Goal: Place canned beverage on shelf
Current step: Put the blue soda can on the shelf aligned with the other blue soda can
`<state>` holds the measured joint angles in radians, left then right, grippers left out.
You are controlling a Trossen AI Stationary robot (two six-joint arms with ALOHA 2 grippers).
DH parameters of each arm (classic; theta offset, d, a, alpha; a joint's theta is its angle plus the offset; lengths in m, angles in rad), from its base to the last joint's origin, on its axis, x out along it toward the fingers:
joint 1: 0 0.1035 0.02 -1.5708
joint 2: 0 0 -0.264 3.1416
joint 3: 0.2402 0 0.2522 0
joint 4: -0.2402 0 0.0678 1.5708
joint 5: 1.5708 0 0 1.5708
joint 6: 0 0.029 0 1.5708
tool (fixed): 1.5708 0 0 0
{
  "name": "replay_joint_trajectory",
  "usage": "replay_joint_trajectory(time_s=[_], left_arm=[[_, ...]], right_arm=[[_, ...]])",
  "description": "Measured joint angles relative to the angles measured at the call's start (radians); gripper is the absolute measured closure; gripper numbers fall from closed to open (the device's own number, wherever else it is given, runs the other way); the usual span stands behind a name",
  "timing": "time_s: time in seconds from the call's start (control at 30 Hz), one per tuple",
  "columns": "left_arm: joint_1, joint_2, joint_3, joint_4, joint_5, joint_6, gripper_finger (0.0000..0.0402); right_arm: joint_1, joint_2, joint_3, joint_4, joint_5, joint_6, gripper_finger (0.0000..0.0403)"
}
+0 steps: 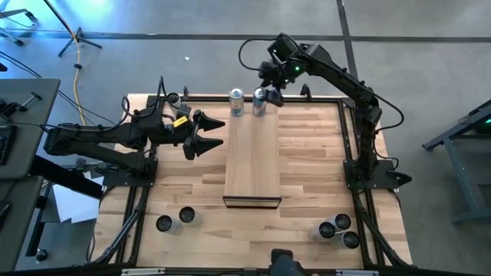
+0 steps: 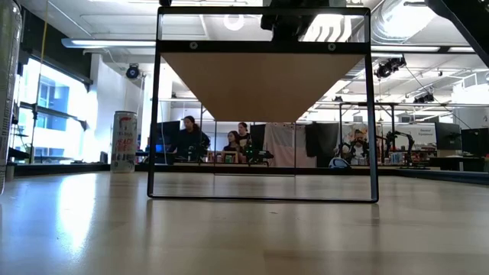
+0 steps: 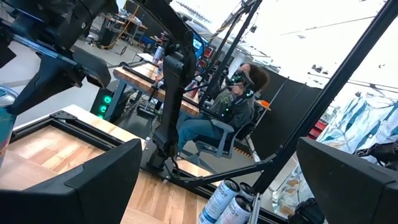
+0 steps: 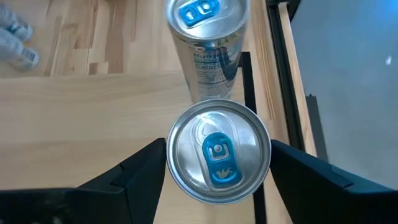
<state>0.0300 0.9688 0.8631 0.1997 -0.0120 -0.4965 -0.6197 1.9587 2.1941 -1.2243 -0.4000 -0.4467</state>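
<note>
Two cans (image 1: pixel 237 102) (image 1: pixel 260 100) stand side by side, seemingly on the shelf's (image 1: pixel 252 157) far end.

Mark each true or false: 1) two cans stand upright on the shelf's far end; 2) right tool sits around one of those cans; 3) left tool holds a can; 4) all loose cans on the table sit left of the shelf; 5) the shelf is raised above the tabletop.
1) True: two cans stand upright at the far end of the shelf.
2) True: the right tool has a finger on each side of one can.
3) False: the left tool is open and empty, left of the shelf.
4) False: two cans stand near left, three cans near right.
5) True: the low view shows the board up on a frame.
</note>
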Motion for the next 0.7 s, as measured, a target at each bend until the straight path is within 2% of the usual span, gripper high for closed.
replay_joint_trajectory(time_s=[0.3, 0.7], left_arm=[[0.0, 0.0, 0.0, 0.0, 0.0, 0.001, 0.0002], [0.0, 0.0, 0.0, 0.0, 0.0, 0.002, 0.0002]], right_arm=[[0.0, 0.0, 0.0, 0.018, 0.015, 0.2, 0.0139], [0.0, 0.0, 0.0, 0.025, 0.015, 0.211, 0.0139]])
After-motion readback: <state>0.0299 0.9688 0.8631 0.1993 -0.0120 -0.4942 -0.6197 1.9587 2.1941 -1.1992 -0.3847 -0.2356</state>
